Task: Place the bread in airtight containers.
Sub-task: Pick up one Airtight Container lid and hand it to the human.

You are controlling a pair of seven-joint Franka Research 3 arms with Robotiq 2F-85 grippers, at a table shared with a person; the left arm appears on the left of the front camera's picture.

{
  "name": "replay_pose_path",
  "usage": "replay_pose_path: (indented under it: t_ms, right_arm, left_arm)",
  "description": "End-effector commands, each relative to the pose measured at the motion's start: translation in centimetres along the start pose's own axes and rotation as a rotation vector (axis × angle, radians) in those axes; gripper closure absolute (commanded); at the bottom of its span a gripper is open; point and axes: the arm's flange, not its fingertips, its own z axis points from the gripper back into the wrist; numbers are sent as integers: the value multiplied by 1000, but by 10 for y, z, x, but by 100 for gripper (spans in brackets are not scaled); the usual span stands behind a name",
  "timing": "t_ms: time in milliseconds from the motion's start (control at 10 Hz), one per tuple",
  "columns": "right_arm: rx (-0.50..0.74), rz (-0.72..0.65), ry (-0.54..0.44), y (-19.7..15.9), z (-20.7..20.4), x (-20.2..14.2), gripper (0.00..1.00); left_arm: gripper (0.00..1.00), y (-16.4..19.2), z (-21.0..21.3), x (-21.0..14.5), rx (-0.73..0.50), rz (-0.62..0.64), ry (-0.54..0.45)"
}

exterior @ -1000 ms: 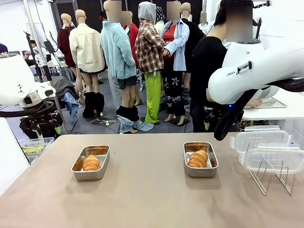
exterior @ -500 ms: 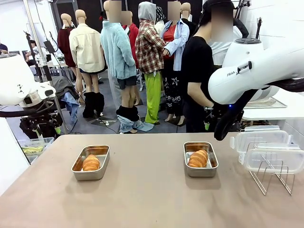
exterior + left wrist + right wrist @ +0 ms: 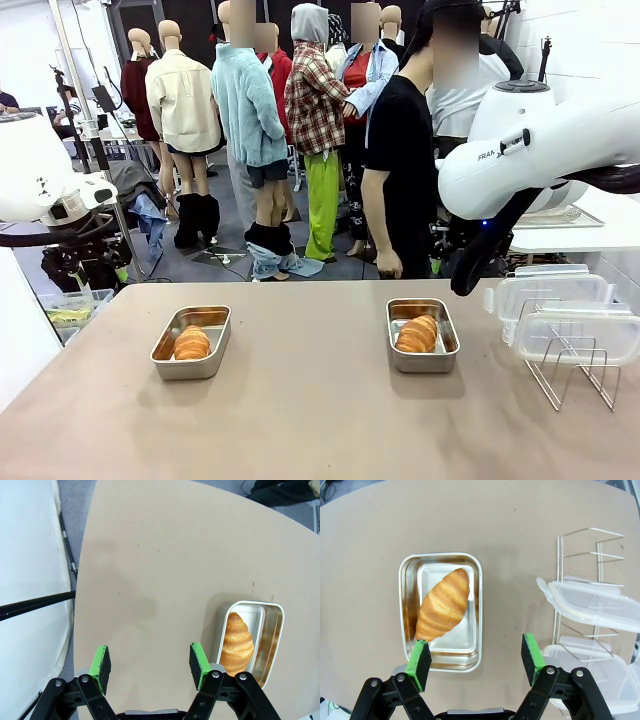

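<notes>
Two steel tins stand on the tan table, each with a croissant inside and no lid on. The left tin (image 3: 192,341) holds a croissant (image 3: 191,343); the right tin (image 3: 422,334) holds another croissant (image 3: 417,334). In the left wrist view my left gripper (image 3: 150,662) hangs open high over bare table, with its tin (image 3: 266,635) and croissant (image 3: 236,642) off to one side. In the right wrist view my right gripper (image 3: 476,660) is open high above the table, beside its tin (image 3: 472,604) and croissant (image 3: 443,604).
Clear plastic lids (image 3: 563,312) rest on a wire rack (image 3: 572,371) at the table's right edge; the right wrist view shows the lids (image 3: 592,605) and rack (image 3: 588,550) too. A person in a black shirt (image 3: 400,170) stands beyond the far edge.
The person behind the table has stepped to the left. Both arms, the tins and the croissants have stayed where they were.
</notes>
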Motion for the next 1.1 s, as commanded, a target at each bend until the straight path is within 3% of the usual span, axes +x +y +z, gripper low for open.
replay_pose_path:
  t_ms: [0, 1000]
  right_arm:
    - [8, -5, -5, 0, -2, -2, 10]
    - [8, -5, -5, 0, -2, -2, 10]
  left_arm:
    - [18, 0, 0, 0, 0, 0, 2]
    - [18, 0, 0, 0, 0, 0, 2]
